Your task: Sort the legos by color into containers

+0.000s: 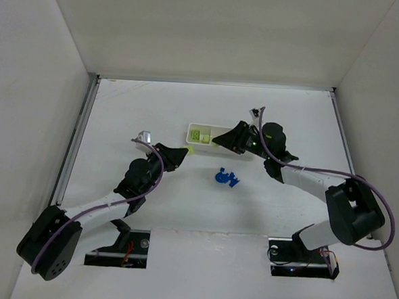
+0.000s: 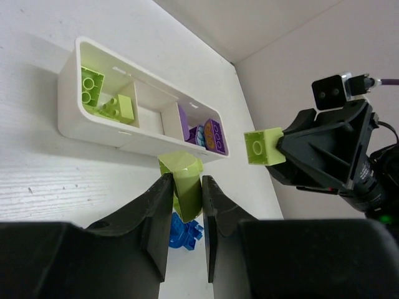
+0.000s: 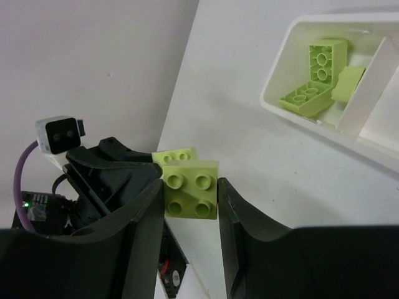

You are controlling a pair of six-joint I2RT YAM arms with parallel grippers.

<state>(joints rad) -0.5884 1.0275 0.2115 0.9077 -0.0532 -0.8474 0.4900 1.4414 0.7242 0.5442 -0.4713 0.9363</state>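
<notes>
The white tray [image 1: 222, 130] lies at mid-table. Its left compartment holds lime-green legos [image 2: 93, 87]. Purple legos [image 2: 212, 134] lie in a compartment further right. My left gripper [image 2: 186, 187] is shut on a lime-green lego [image 2: 181, 171], just in front of the tray's near wall [image 2: 68, 106]. My right gripper [image 3: 190, 187] is shut on a square lime-green lego [image 3: 190, 197], held above the table near the tray's middle. The two grippers face each other closely. Several blue legos [image 1: 226, 177] lie in a heap on the table in front of the tray.
White walls enclose the table on the left, back and right. The blue heap also shows below my left fingers in the left wrist view [image 2: 184, 232]. The right arm [image 1: 306, 180] reaches in from the right.
</notes>
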